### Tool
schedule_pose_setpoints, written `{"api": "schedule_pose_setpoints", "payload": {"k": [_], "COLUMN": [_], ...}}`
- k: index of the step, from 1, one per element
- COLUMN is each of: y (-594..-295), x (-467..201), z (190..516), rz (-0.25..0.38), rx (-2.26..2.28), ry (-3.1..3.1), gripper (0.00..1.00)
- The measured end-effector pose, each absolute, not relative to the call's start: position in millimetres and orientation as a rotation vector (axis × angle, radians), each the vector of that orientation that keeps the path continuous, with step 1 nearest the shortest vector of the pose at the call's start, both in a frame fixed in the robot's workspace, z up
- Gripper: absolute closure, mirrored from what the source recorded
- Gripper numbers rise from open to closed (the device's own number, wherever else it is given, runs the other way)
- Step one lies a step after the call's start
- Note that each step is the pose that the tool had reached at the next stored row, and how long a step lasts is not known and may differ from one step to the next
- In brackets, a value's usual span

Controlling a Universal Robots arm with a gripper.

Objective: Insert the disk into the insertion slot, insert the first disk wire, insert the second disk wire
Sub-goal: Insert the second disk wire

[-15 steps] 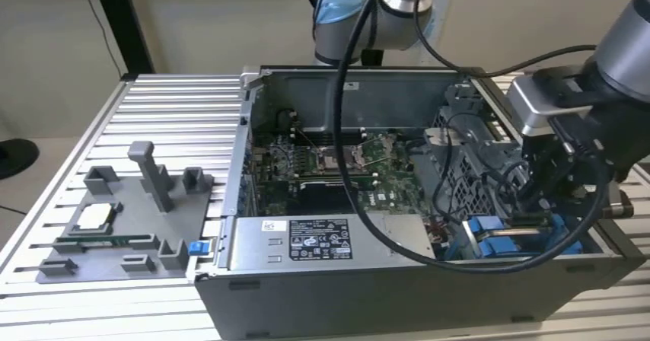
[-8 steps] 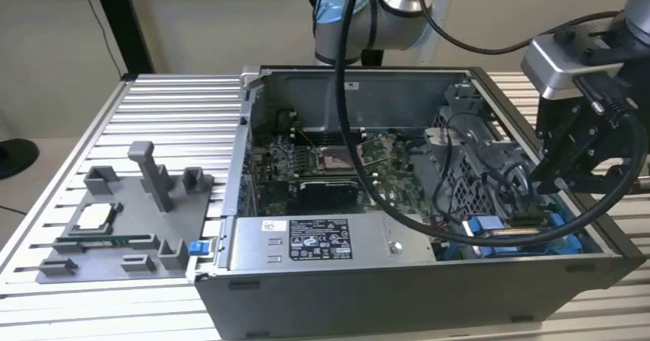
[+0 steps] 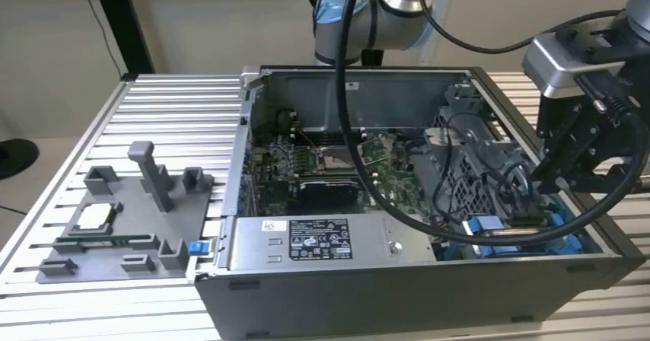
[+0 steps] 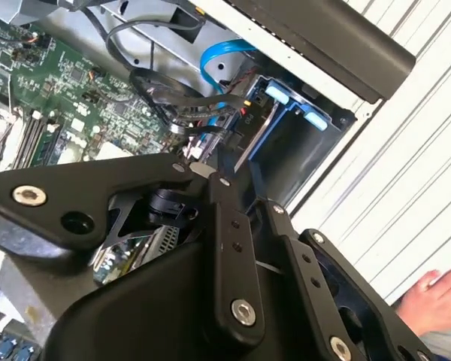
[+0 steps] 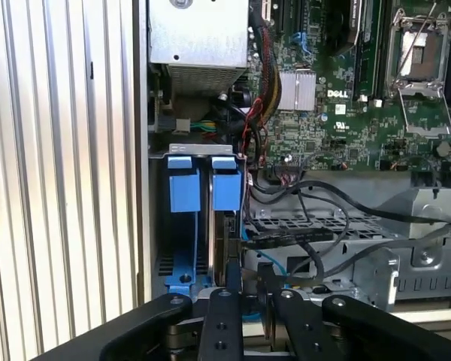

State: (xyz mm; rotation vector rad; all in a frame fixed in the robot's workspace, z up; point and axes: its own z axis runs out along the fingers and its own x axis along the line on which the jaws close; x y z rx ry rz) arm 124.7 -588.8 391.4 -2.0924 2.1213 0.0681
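The disk (image 5: 228, 241) stands on edge in the insertion slot (image 5: 182, 263), a blue-railed bay at the case's corner, with its two blue tabs (image 5: 203, 184) on top. In the exterior view the slot (image 3: 568, 242) lies at the right of the open case. A black wire connector (image 5: 286, 235) sits against the disk's side. A blue wire (image 5: 274, 259) runs down to my gripper (image 5: 249, 280), whose fingers stand close together at the disk's end, seemingly shut on that wire's plug. In the second wrist view my gripper (image 4: 203, 171) is beside the blue wire (image 4: 224, 53) and the slot (image 4: 293, 143). From outside, my gripper (image 3: 543, 185) hangs just above the bay.
The grey power-supply box (image 3: 304, 242) fills the case's near side, next to the motherboard (image 3: 325, 166). A thick black arm cable (image 3: 351, 128) hangs across the case. A grey fixture (image 3: 122, 219) with parts lies at the exterior view's left. A person's hand (image 4: 436, 297) rests on the ribbed table.
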Motion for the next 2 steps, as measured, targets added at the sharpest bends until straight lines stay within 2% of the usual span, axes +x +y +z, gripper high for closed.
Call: {"api": "schedule_pose_setpoints", "payload": {"k": [2], "y": [-588.8], "x": [124.7], "z": [391.4], "rz": [0.068], "rx": [-2.093], "ry": [2.121], "gripper": [0.0]}}
